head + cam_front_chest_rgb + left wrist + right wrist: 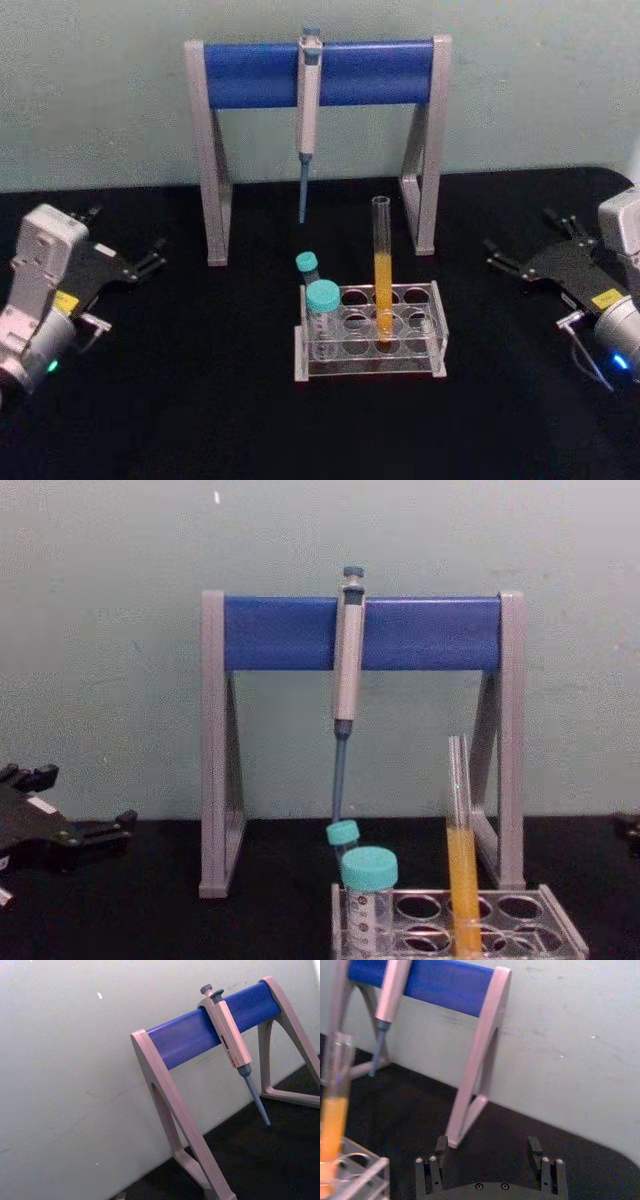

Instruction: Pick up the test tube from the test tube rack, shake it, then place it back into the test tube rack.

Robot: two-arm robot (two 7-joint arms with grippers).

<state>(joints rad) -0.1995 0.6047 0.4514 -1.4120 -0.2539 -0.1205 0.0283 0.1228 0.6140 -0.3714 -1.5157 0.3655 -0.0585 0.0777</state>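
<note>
a: where do we stand?

b: nothing is lifted yet. the test tube [382,270] sits in the test tube rack [437,335] at lower centre of the head view, just right of two teal-capped tubes [322,300]. the left tool [125,235] waits at the left edge and the right tool [520,235] at the right edge. both are released with fingers spread, low over the counter [200,400] and well apart from the rack.

a: so how do we do the reach well?

b: we judge the right tool the better choice, since its wrist view has the tube at its left edge. we bring it in level and close on the bare glass above the liquid, high over the rack's top plate. then we pull straight up until the bottom clears the hole. we keep clear of the capped tubes beside it and of the pipette [310,100] hanging from the pipette stand [250,72] behind.

a: and which way does the tube point?

b: its long axis runs vertical in the frame, open mouth up, rounded end down in the rack, orange liquid in the lower part. with no cap we think the shake must be gentle and the mouth kept up.
</note>
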